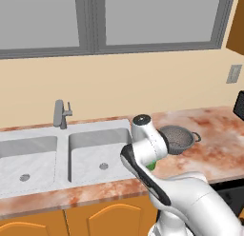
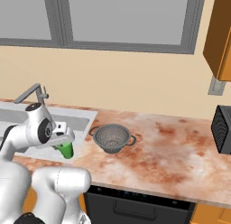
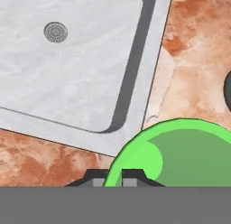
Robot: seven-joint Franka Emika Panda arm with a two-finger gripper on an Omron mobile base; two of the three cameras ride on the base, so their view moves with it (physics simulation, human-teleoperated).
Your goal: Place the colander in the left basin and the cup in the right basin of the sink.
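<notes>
now the gripper (image 3: 115, 173) is pinched on the cup's (image 3: 180, 155) rim, lower right of the hand view; the right basin (image 3: 67, 74) lies up-left; the colander (image 2: 112, 138) sits on the counter (image 2: 171, 151).

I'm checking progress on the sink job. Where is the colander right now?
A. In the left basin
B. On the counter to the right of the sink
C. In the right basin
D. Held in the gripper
B: the colander sits upright on the counter, right of the sink, with both basins bare.
</notes>
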